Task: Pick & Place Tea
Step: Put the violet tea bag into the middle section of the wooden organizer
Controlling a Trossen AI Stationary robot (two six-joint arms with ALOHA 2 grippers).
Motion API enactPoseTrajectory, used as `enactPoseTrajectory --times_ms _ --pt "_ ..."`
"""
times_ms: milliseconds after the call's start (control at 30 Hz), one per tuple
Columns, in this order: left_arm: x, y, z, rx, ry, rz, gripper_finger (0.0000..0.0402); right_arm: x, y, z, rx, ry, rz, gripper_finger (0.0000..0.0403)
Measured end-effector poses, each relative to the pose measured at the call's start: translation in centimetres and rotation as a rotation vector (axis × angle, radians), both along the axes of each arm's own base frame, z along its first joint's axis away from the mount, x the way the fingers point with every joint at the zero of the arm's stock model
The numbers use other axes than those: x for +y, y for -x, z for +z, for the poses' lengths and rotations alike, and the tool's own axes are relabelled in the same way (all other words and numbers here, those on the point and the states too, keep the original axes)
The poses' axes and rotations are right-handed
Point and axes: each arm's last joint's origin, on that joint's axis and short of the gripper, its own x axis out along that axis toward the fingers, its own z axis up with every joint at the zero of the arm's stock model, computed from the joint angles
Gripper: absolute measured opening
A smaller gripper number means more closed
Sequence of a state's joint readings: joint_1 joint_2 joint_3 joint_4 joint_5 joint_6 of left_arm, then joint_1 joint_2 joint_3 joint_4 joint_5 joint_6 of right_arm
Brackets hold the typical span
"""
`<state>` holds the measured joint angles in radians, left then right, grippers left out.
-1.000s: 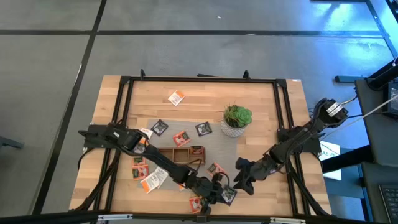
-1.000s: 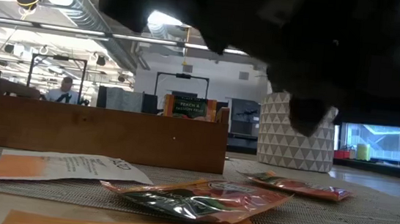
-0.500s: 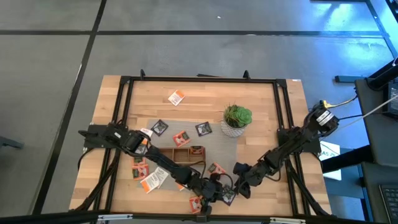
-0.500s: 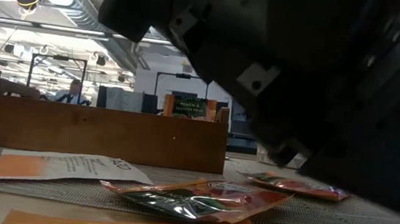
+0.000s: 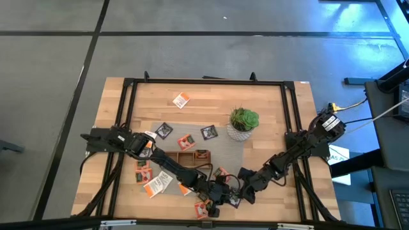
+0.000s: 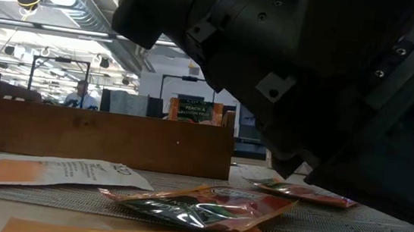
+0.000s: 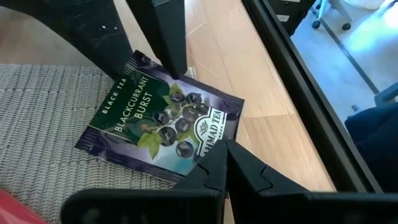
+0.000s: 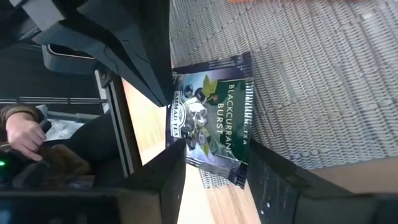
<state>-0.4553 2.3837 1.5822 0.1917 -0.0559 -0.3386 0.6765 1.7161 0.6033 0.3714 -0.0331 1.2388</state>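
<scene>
A dark Blackcurrant tea sachet (image 7: pixel 165 118) lies flat near the table's near edge (image 5: pixel 234 200), half on the grey mat and half on bare wood. My left gripper (image 7: pixel 225 149) is shut, with its tips at one edge of this sachet (image 8: pixel 214 118). My right gripper (image 8: pixel 221 177) is open opposite it. Its two fingers stand either side of the sachet's other end. Both grippers meet there in the high view, the left gripper (image 5: pixel 223 193) and the right gripper (image 5: pixel 241 191). Other sachets lie scattered, such as an orange sachet (image 5: pixel 181 99) and a dark sachet (image 5: pixel 164 130). My left gripper sets its shut fingertips on the dark sachet's edge (image 7: pixel 208 148), slanting down from the table's left side. The sachet stays flat on the mat and the wood. My right gripper has one finger (image 7: pixel 173 50) at the sachet's opposite edge (image 7: pixel 180 82); I cannot tell whether it touches.
The wooden tray (image 5: pixel 192 158) sits mid-table with a sachet standing in it (image 6: pixel 192 111). The potted plant (image 5: pixel 243 121) stands farther back on the right. Sachets lie left of the tray (image 5: pixel 153 185) and by the near edge (image 5: pixel 202 208). A black frame rail (image 7: pixel 292 74) runs beside the sachet.
My right gripper has moved down, closing on the dark sachet beside my left gripper. In the low view my left arm now fills the right side and covers the plant pot. My left gripper has moved down to the sachet.
</scene>
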Motion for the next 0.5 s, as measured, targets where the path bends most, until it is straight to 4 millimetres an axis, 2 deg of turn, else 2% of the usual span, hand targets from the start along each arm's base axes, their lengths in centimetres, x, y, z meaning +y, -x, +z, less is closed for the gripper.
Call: enactPoseTrajectory --times_ms 133,433,500 --pt "0.01 0.01 -0.05 0.002 -0.002 0.001 0.0003 -0.08 -0.05 -0.03 0.019 -0.023 0.02 0.0124" --pt "0.01 0.02 -0.12 0.004 -0.003 0.002 0.0003 -0.09 -0.06 -0.03 0.022 -0.026 0.026 0.0015" --pt "0.01 0.02 -0.04 0.003 0.0 0.001 0.0003 -0.1 -0.07 -0.03 0.019 -0.022 0.023 0.0007"
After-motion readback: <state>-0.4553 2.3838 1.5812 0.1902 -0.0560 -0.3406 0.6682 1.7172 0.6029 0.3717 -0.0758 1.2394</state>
